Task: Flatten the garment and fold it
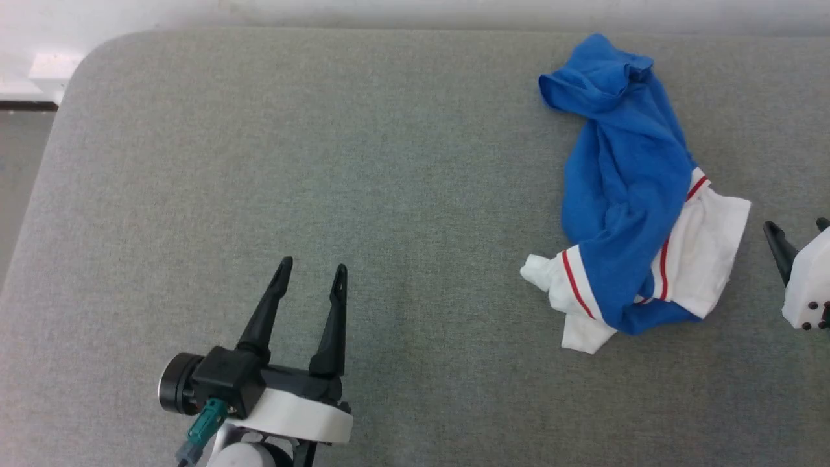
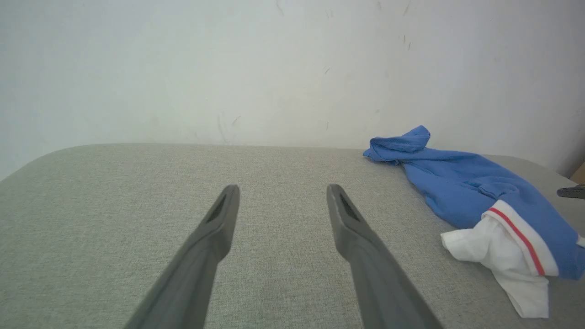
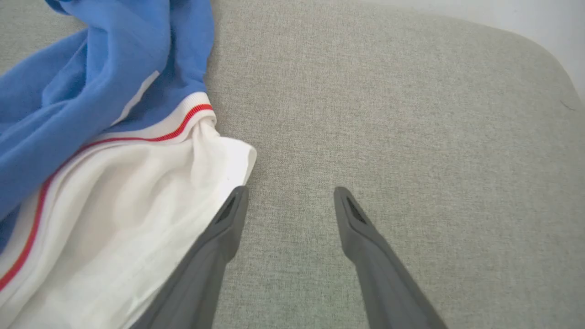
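Note:
The garment (image 1: 626, 188), a blue T-shirt with white sleeves and red-and-white trim, lies crumpled in a long heap on the right half of the grey padded table (image 1: 324, 162). My left gripper (image 1: 312, 270) stands open over bare table at the lower left, far from the garment (image 2: 475, 192). At the right edge my right gripper (image 1: 796, 227) is open just beside the white sleeve. In the right wrist view my right gripper (image 3: 290, 194) is empty, with its left finger (image 3: 228, 224) at the edge of the garment's (image 3: 114, 201) white sleeve.
A pale wall (image 2: 274, 68) rises behind the table's far edge. The table's rounded far-left corner (image 1: 97, 52) borders a strip of floor (image 1: 19, 162). Bare grey surface spreads across the left and middle of the table.

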`<state>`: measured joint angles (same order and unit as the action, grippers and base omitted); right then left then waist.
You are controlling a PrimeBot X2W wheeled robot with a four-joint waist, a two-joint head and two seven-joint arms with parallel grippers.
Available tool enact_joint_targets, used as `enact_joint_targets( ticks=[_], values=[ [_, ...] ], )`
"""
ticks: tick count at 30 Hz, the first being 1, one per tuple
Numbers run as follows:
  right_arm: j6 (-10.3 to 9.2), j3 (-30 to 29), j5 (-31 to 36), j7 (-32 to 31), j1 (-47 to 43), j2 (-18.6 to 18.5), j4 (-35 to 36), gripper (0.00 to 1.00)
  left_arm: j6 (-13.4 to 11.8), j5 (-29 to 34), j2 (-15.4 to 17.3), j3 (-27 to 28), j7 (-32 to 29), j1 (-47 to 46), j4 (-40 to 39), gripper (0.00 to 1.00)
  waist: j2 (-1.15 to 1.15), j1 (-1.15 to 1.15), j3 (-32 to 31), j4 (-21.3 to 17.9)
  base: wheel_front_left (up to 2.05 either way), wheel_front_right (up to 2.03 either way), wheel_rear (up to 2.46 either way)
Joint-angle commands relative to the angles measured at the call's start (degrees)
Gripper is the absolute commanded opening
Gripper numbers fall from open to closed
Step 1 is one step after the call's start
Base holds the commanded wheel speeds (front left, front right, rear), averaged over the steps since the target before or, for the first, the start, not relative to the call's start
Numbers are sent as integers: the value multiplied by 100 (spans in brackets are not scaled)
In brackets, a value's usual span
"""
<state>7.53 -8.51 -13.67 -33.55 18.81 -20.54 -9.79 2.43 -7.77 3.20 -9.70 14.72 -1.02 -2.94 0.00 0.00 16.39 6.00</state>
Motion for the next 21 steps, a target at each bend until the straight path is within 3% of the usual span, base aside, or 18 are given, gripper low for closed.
enact_joint_targets(
  ticks=[1, 10, 11, 12, 13, 21],
  values=[
    [-4, -31, 22, -5, 7, 57, 19, 100, 20, 41, -3, 9, 28, -100, -2, 100, 0, 0, 191, 139, 0, 0, 0],
    [-4, 115, 83, -131, 269, 180, -324, 100, 84, 75, -14, -4, 28, -219, 41, 100, 0, 0, 448, 387, 0, 0, 0],
    [-4, 85, 96, -206, 292, 222, -399, 47, 86, 73, -15, -8, 28, -230, 44, 100, 0, 0, 457, 402, 0, 0, 0],
    [-4, 32, 128, -295, 309, 259, -474, 17, 88, 73, -17, -17, 28, -239, 49, 100, 0, 0, 465, 419, 0, 0, 0],
    [-4, -8, 178, -371, 320, 287, -531, 0, 88, 72, -18, -26, 28, -248, 56, 100, 0, 0, 466, 432, 0, 0, 0],
    [-4, 125, 260, -200, 413, 387, -416, 0, 54, 40, -25, 25, 28, -180, 164, 100, 0, 0, 141, 245, 0, 0, 0]
  ],
)
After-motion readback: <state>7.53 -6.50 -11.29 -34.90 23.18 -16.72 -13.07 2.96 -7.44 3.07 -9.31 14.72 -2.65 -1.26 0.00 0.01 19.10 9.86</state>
